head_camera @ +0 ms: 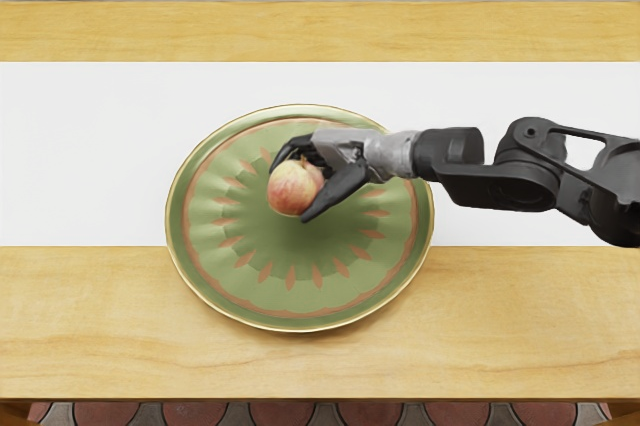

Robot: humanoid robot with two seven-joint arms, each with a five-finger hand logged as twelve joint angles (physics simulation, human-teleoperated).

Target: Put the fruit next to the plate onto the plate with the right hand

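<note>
A red-and-yellow apple (289,189) is over the middle of a round green plate (215,246) with a gold rim and orange petal pattern. My right hand (312,178) reaches in from the right edge and its dark fingers (335,189) are curled around the apple from the right side and from behind. Whether the apple rests on the plate or hangs just above it cannot be told. The left arm does not show.
The plate lies on a white runner (90,151) that crosses a wooden table (100,326). A grey wall strip shows along the far edge and tiled floor below the near edge.
</note>
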